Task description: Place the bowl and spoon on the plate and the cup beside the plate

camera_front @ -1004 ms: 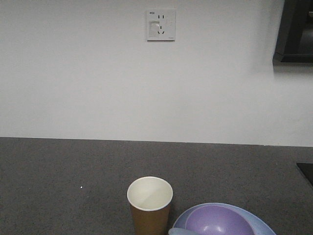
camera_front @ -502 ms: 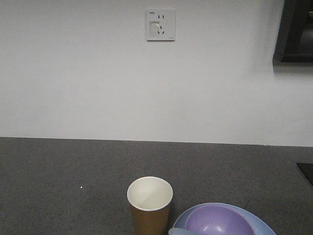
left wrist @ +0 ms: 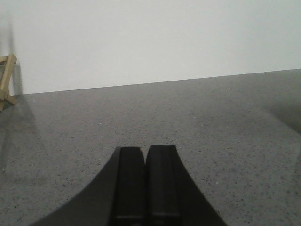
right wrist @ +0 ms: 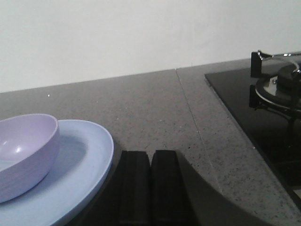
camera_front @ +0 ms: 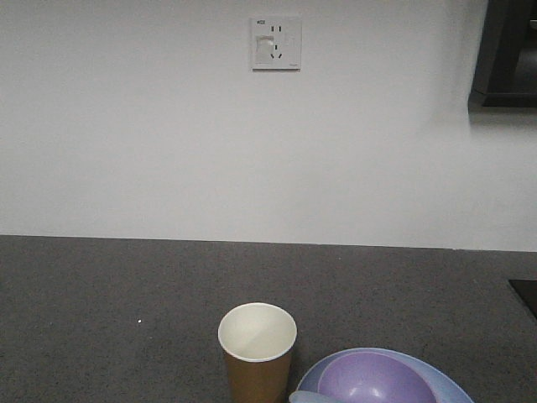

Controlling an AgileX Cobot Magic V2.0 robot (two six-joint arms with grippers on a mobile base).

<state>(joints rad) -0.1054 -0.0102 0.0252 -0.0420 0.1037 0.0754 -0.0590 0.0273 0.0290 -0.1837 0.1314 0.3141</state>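
Cup [camera_front: 257,353] stands upright, mouth up, beside plate [camera_front: 453,384]; both grippers [left wrist: 146,183] [right wrist: 150,186] pressed together.

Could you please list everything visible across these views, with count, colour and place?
cup: one, brown with white rim, upright on the counter, left of the plate in the front view
plate: one, light blue, on the counter
bowl: one, lavender, on the plate
spoon: one, pale bluish-white, only a bit shows at the plate's edge
counter: one, dark grey speckled
wall socket: one, white, on the wall
stove: one, black, right end of the counter
wooden stand: one, tan, far left
left gripper: black, shut, empty
right gripper: black, shut, empty, beside the plate
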